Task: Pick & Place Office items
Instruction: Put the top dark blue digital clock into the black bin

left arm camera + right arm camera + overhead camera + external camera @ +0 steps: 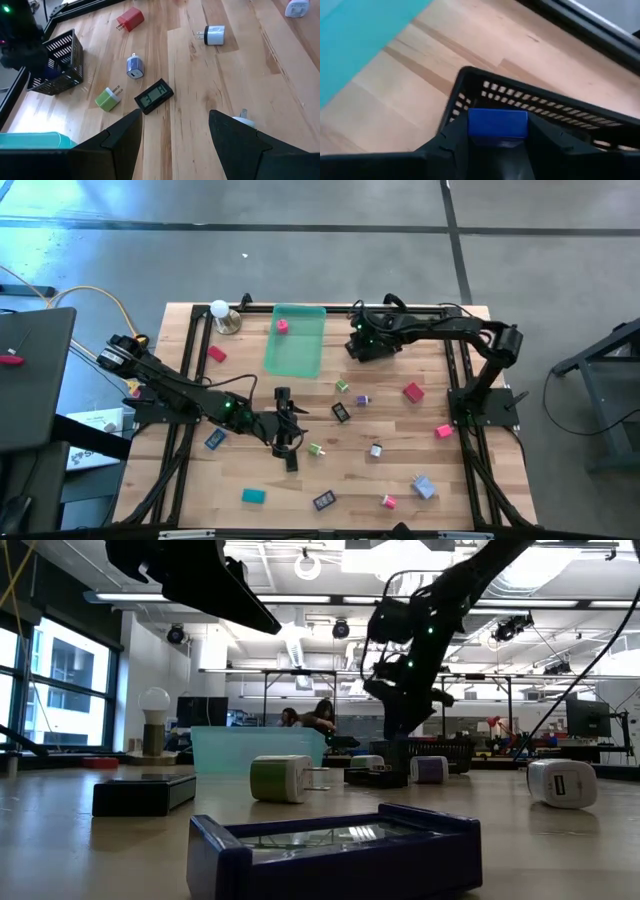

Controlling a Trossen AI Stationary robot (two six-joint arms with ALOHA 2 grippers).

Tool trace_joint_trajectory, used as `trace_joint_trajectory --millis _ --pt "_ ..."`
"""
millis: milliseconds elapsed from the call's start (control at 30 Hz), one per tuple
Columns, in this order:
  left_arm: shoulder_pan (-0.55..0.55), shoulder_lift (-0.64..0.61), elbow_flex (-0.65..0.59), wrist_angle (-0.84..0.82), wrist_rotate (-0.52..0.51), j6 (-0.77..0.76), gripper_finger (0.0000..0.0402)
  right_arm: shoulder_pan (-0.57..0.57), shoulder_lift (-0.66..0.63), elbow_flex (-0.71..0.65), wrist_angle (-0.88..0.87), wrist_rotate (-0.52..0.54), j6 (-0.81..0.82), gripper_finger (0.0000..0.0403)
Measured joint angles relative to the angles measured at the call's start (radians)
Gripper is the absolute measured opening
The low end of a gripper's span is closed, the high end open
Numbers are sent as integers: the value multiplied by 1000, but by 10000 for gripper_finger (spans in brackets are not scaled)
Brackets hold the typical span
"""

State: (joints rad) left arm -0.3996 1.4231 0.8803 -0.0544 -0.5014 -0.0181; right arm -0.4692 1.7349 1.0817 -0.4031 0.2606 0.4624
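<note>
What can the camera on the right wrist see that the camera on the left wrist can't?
Only the right wrist view shows the blue block held in the right gripper above the black mesh basket.

Only the left wrist view shows the open left gripper empty over the table, plus the red plug, green plug and small black display.

Both show the basket, the green tray and the wooden table.

Open-plan robotics lab: wooden bench on black framing, exposed ceiling ducts, monitors, people seated at desks behind.
</note>
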Motion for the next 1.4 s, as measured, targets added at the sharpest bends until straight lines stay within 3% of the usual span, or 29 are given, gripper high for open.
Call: trace_joint_trajectory --millis 367,1400 --pt "0 0 0 -12 0 -5 220 7 41 0 49 63 66 147" --pt "0 0 0 -36 0 -28 220 19 10 0 56 55 41 208"
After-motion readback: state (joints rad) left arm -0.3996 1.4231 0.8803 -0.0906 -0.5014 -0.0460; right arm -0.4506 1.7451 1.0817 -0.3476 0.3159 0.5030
